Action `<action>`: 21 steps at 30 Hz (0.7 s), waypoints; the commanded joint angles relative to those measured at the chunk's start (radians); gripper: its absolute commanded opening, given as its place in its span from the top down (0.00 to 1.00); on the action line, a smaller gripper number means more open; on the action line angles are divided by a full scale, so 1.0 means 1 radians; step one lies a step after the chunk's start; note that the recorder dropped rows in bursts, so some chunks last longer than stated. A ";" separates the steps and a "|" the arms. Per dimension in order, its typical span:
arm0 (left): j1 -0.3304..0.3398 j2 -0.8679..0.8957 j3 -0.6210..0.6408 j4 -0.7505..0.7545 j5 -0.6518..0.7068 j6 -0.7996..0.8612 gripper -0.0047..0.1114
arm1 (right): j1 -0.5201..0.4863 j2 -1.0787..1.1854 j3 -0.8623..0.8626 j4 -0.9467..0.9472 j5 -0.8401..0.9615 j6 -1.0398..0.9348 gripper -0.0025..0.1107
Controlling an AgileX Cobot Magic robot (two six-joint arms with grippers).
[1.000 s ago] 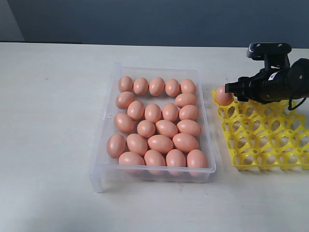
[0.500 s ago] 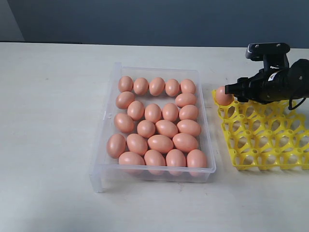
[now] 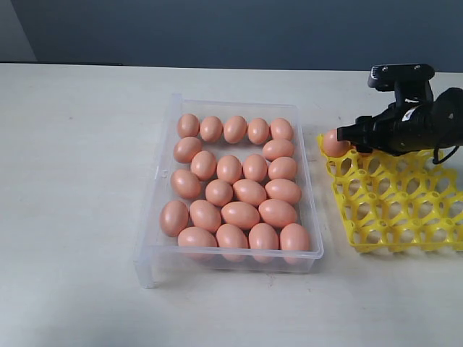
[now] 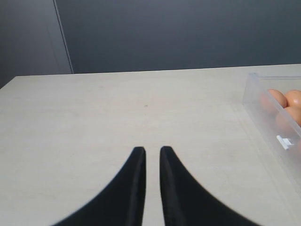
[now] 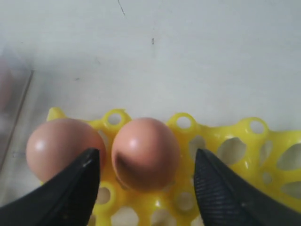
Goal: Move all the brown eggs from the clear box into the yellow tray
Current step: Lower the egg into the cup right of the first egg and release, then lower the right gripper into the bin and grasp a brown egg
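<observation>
Several brown eggs (image 3: 239, 189) lie in rows in the clear box (image 3: 155, 173) at the middle of the table. The yellow tray (image 3: 405, 217) sits to its right. Two eggs stand in cups along the tray's far edge: one at the corner (image 5: 59, 148) and one beside it (image 5: 146, 153). My right gripper (image 5: 146, 157) is open, its fingers straddling the second egg with a gap on each side. In the exterior view the black right arm (image 3: 412, 123) hides that egg; only the corner egg (image 3: 334, 143) shows. My left gripper (image 4: 152, 150) is slightly open and empty over bare table, left of the box.
The clear box's corner (image 4: 263, 101), with eggs (image 4: 277, 96) behind its wall, shows at the edge of the left wrist view. Most tray cups (image 3: 383, 231) stand open. The pale table (image 3: 79, 181) stretches wide to the left of the box.
</observation>
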 commanded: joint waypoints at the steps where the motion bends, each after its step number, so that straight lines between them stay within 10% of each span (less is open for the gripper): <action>1: 0.000 0.001 0.005 0.000 -0.005 -0.001 0.85 | -0.001 -0.082 -0.011 0.019 0.012 -0.004 0.47; 21: 0.000 0.001 0.005 0.000 -0.005 -0.001 0.85 | 0.418 0.181 -0.634 0.099 0.693 -0.034 0.47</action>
